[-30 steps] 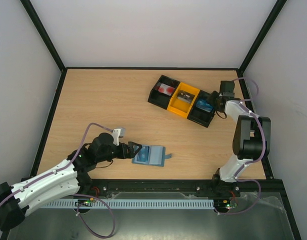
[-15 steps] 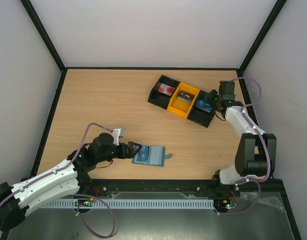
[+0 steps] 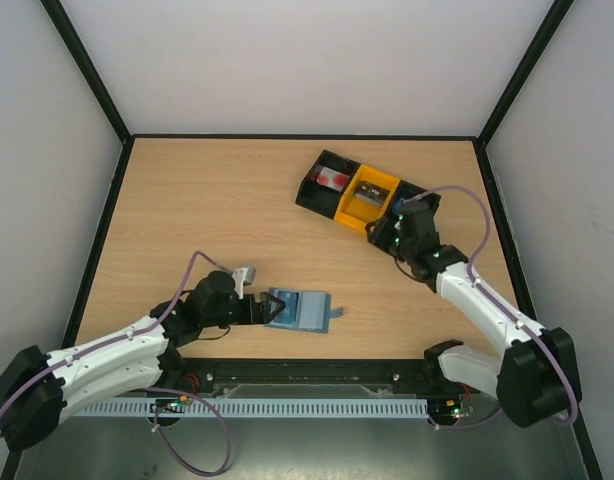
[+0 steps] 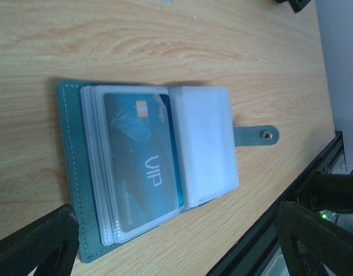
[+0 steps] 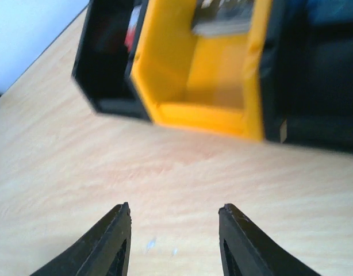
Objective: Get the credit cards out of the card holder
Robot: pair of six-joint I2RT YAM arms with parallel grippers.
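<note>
The dusty-blue card holder (image 3: 305, 312) lies open near the table's front edge. In the left wrist view (image 4: 70, 172) its clear sleeves hold a blue card (image 4: 145, 167) printed "VIP". My left gripper (image 3: 269, 310) is open at the holder's left edge, and its fingers (image 4: 33, 244) frame the holder from the near side. My right gripper (image 3: 387, 233) is open and empty over bare table just in front of the tray (image 5: 175, 210). A white card with red marks (image 3: 335, 178) lies in the tray's left black bin. A grey card (image 3: 370, 191) lies in the yellow bin.
The black-and-yellow three-bin tray (image 3: 349, 213) stands at the back right and fills the top of the right wrist view (image 5: 199, 115). My right arm covers part of its right bin. A black frame borders the table.
My right gripper has drawn back from the tray's right bin and swung left and nearer, open and empty. My left gripper has edged closer to the card holder.
</note>
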